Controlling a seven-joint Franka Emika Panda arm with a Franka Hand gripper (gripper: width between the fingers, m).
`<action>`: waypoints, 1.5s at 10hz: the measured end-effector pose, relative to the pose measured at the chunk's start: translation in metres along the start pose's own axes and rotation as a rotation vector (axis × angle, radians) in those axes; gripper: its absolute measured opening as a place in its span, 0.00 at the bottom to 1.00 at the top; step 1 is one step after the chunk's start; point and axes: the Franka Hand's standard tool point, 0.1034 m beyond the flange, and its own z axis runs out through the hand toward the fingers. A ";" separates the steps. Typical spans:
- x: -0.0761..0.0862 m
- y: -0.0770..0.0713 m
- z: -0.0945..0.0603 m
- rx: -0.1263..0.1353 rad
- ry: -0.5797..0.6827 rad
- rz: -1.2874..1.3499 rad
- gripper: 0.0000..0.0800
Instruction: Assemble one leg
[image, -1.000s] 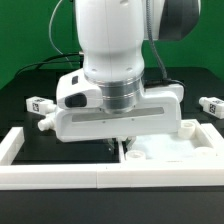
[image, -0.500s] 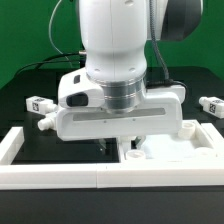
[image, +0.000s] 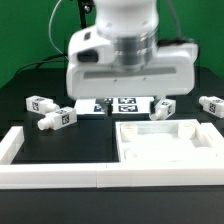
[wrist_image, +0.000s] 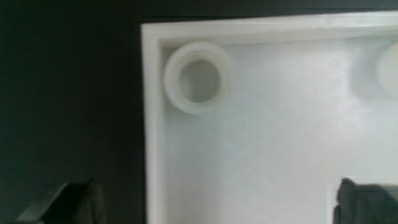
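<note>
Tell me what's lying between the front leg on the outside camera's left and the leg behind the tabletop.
The marker board lies flat between that left leg and the leg behind the tabletop, seen in the exterior view only.

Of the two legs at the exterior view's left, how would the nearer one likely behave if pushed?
The leg looks like hard moulded plastic: probably stiff and light. It lies on its side, so the round peg end may roll or pivot when pushed; the blocky tagged end should resist.
</note>
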 end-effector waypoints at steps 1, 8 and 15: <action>0.000 0.004 0.004 0.000 -0.006 0.005 0.81; -0.044 -0.093 -0.001 -0.067 0.014 -0.256 0.81; -0.087 -0.170 0.023 -0.165 -0.314 -0.176 0.81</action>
